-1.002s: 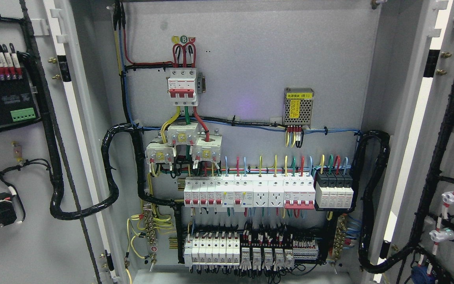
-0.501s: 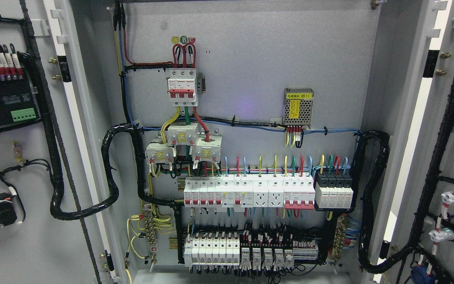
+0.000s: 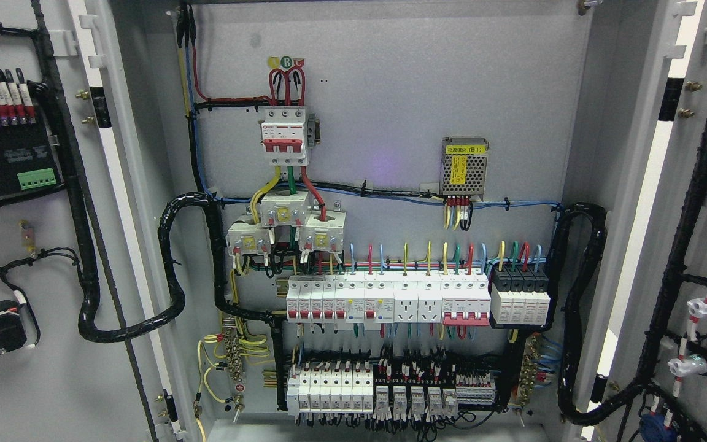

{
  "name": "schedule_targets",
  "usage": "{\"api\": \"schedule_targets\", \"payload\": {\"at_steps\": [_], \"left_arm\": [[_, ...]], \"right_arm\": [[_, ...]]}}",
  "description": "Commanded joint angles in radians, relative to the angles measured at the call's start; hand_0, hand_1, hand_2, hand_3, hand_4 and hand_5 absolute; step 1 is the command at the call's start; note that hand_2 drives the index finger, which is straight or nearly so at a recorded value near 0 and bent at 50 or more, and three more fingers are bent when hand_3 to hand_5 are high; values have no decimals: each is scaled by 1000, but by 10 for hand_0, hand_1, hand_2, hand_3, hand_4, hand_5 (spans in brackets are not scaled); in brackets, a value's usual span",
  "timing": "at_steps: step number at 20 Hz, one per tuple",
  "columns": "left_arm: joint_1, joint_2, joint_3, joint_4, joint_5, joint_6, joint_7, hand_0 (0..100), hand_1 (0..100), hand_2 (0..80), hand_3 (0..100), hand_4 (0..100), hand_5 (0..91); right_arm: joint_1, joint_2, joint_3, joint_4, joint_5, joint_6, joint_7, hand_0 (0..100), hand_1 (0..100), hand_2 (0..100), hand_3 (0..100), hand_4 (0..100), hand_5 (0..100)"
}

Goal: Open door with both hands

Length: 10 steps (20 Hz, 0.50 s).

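Note:
The grey electrical cabinet stands with both doors swung wide. The left door (image 3: 46,258) shows its inner face at the picture's left, carrying black terminal blocks and a black cable loom. The right door (image 3: 706,233) shows its inner face at the right edge, with black looms and white connectors. Between them the back panel (image 3: 390,92) is fully exposed. Neither of my hands nor either arm appears in the head view.
On the panel sit a red and white main breaker (image 3: 284,135), a meshed power supply (image 3: 465,164), a row of white breakers (image 3: 387,299) and lower terminal rows (image 3: 372,387). Thick black cable bundles (image 3: 172,270) loop from panel to each door.
The right door has not visibly moved; the rest of the scene holds still.

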Motion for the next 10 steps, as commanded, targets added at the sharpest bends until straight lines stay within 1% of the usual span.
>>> {"api": "schedule_targets", "payload": {"at_steps": [1,2,3,5,6,8,10], "left_arm": [[-4,-26,-23,411,-6,46,-17,0,0,0,0,0,0],[-10,-30,-23,455,-9,47,-23,0,0,0,0,0,0],[-15,-32,-23,501,-10,48,-27,0,0,0,0,0,0],[-50,-55,-23,606,-12,68,-35,0,0,0,0,0,0],[-71,-67,-21,664,-12,91,-35,0,0,0,0,0,0],[-116,-89,-9,796,-12,125,-35,0,0,0,0,0,0],[-169,-103,-6,923,-10,126,-37,0,0,0,0,0,0]], "right_arm": [[10,17,26,300,9,2,1,383,0,0,0,0,0],[7,17,26,320,22,28,1,383,0,0,0,0,0],[1,18,25,341,36,75,-1,383,0,0,0,0,0],[-16,41,14,363,44,176,-2,383,0,0,0,0,0],[-44,52,13,383,44,213,-5,383,0,0,0,0,0],[-113,74,12,467,46,264,-10,383,0,0,0,0,0],[-200,113,12,586,64,295,-19,383,0,0,0,0,0]]}}
